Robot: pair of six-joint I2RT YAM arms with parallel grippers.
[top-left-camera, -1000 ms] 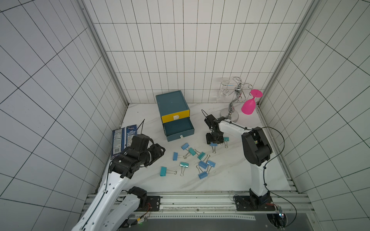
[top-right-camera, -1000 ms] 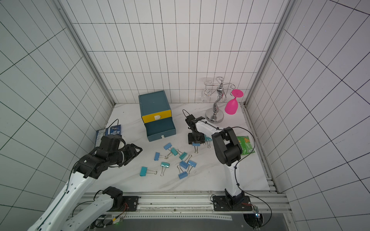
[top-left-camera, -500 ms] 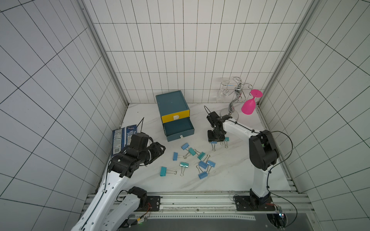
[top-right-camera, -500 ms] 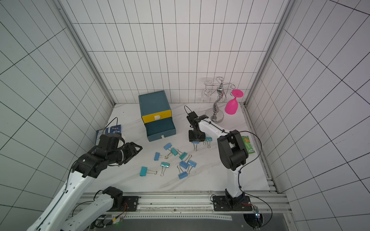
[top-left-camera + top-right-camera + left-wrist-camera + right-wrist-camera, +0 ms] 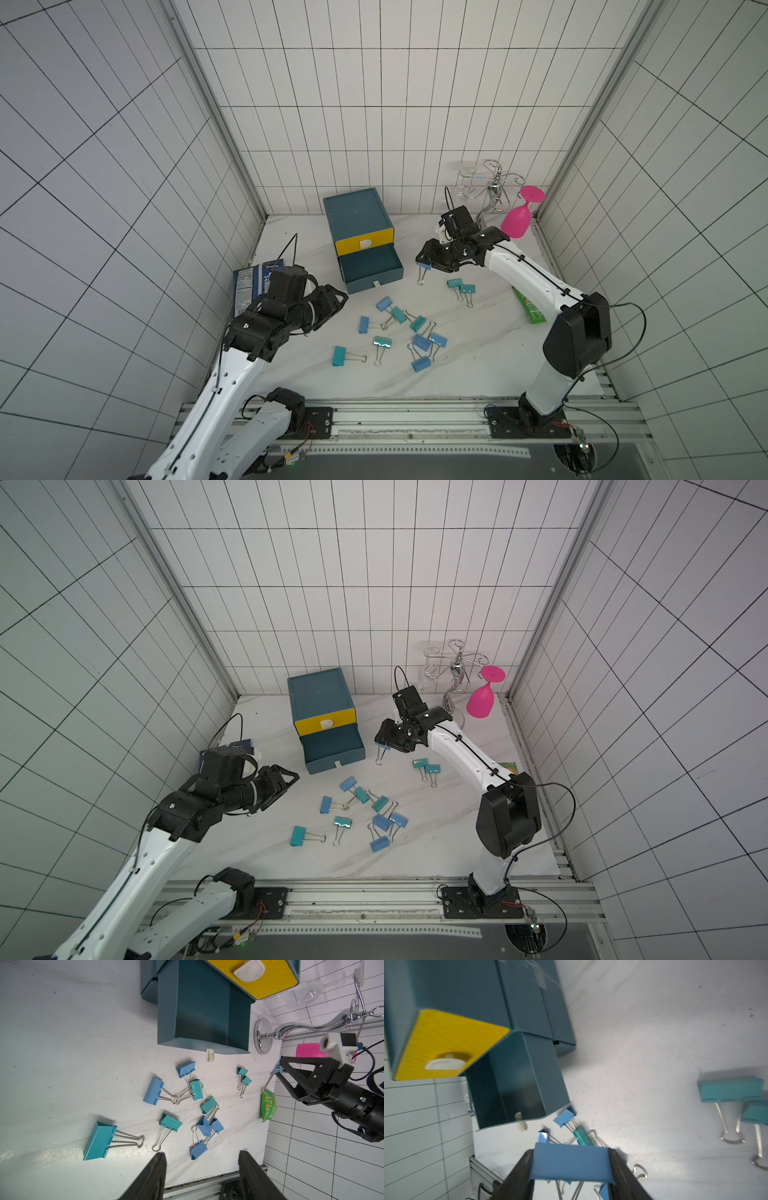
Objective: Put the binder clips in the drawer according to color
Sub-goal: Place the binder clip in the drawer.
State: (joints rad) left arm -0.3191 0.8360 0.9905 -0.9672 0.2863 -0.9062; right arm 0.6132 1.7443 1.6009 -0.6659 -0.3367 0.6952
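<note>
1. The right jaws are closed on a light-blue binder clip [image 5: 571,1164]. It's pinched across its body from both sides, with the wire handles left dangling underneath.
2. That clip is held up off the surface [image 5: 465,374], just beside the front corner of the pulled-out teal drawer [image 5: 370,266], on the right arm's side. It's not over the drawer opening yet, going by both top views.
3. The drawer cabinet [image 5: 358,214] is parked at the back of the surface. The yellow top drawer [image 5: 365,243] is shut, and the teal one right under it is the one slid out.
4. The left jaws are spread wide with nothing held between them. They're hovering over the left side of the surface, next to a blue snack packet [image 5: 251,286].
5. A loose bunch [image 5: 401,328] of light-blue and teal clips is scattered in front of the open drawer, and some of the handles are tangled together.
6. One bigger teal clip [image 5: 338,356] is lying off on its own, closer to the front edge.
7. Two small teal clips [image 5: 455,283] are lying right against each other, near the right jaws.
8. A green packet [image 5: 527,307] can be seen partly tucked under the right arm. A pink glass [image 5: 516,222] is hung bowl-down at a chrome rack [image 5: 494,191] in the back right corner.
</note>
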